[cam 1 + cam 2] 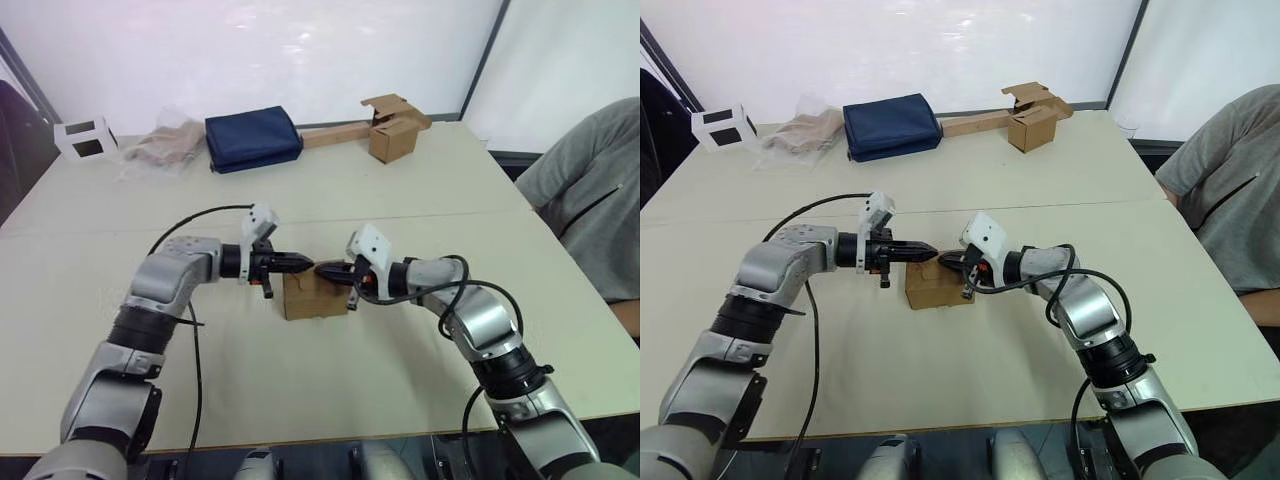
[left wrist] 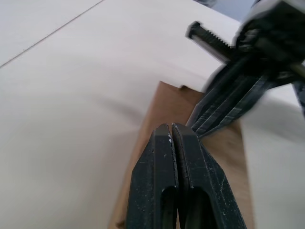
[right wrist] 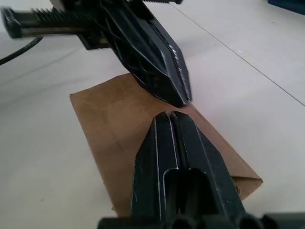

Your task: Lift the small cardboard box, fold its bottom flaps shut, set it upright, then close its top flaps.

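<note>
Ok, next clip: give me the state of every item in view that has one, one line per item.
small cardboard box: upright on the table, top flaps folded flat
left gripper: shut, tip over the box top
right gripper: shut, tip over the box top
second cardboard box: at far edge, top flaps open
navy bag: lying flat, closed

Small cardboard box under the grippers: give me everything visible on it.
The small cardboard box is plain brown corrugated card, unmarked, standing on the pale table near its front middle. Its upper flaps lie folded flat and look closed. The left gripper and right gripper, both with fingers shut, meet tip to tip just over that top face, apparently pressing on it. Its underside is hidden.
</note>
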You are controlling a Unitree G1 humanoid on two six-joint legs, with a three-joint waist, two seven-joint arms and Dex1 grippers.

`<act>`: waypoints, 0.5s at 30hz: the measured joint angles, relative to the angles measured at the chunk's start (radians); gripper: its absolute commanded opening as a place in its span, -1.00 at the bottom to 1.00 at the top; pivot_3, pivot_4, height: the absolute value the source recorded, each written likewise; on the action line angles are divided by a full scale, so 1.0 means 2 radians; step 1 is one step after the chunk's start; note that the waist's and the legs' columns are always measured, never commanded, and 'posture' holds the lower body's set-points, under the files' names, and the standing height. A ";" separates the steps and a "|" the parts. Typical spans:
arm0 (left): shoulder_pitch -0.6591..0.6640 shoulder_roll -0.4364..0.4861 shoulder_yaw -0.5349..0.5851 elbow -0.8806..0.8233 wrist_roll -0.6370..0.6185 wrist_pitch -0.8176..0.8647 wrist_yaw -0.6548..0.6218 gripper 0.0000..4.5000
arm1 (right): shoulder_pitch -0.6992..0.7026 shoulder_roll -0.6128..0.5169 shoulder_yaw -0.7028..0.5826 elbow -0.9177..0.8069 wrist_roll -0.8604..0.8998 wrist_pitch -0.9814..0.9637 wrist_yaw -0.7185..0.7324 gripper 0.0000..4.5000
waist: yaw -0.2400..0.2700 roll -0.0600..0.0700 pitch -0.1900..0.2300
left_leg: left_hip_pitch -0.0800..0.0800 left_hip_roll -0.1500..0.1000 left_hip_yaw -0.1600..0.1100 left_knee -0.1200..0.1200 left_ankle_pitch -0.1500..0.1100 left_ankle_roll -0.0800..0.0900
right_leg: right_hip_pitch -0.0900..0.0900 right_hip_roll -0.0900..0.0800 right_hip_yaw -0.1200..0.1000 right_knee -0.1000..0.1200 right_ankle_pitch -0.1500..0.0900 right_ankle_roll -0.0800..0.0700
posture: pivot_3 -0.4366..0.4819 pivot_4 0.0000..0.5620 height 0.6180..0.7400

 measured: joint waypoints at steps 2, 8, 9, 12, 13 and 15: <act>-0.004 -0.009 -0.001 0.013 0.010 -0.016 0.000 -0.97 | 0.000 -0.001 -0.010 -0.037 0.021 0.030 -0.004 -1.00 | 0.000 0.000 0.000 | 0.000 0.000 0.000 0.000 0.000 0.000 | 0.000 0.000 0.000 0.000 0.000 0.000 | -0.05 -0.47 1.00; -0.005 -0.011 -0.001 0.014 0.013 -0.017 -0.005 -0.97 | 0.015 0.000 -0.022 -0.081 0.056 0.112 -0.034 -1.00 | 0.000 0.000 0.000 | 0.000 0.000 0.000 0.000 0.000 0.000 | 0.000 0.000 0.000 0.000 0.000 0.000 | -0.05 -0.47 1.00; -0.005 -0.011 0.000 0.013 0.013 -0.016 -0.005 -0.97 | 0.016 0.001 -0.022 -0.082 0.059 0.120 -0.039 -1.00 | 0.000 0.000 0.000 | 0.000 0.000 0.000 0.000 0.000 0.000 | 0.000 0.000 0.000 0.000 0.000 0.000 | -0.05 -0.47 1.00; -0.005 -0.011 0.000 0.011 0.012 -0.012 -0.006 -0.97 | 0.021 -0.001 -0.019 -0.082 0.060 0.127 -0.045 -1.00 | 0.000 0.000 0.000 | 0.000 0.000 0.000 0.000 0.000 0.000 | 0.000 0.000 0.000 0.000 0.000 0.000 | -0.05 -0.47 1.00; -0.005 -0.011 0.000 0.010 0.012 -0.011 -0.006 -0.97 | 0.024 -0.001 -0.017 -0.082 0.059 0.128 -0.047 -1.00 | 0.000 0.000 0.000 | 0.000 0.000 0.000 0.000 0.000 0.000 | 0.000 0.000 0.000 0.000 0.000 0.000 | -0.05 -0.47 1.00; -0.005 -0.011 0.000 0.008 0.012 -0.011 -0.006 -0.97 | 0.027 -0.002 -0.012 -0.082 0.059 0.130 -0.049 -1.00 | 0.000 0.000 0.000 | 0.000 0.000 0.000 0.000 0.000 0.000 | 0.000 0.000 0.000 0.000 0.000 0.000 | -0.05 -0.47 1.00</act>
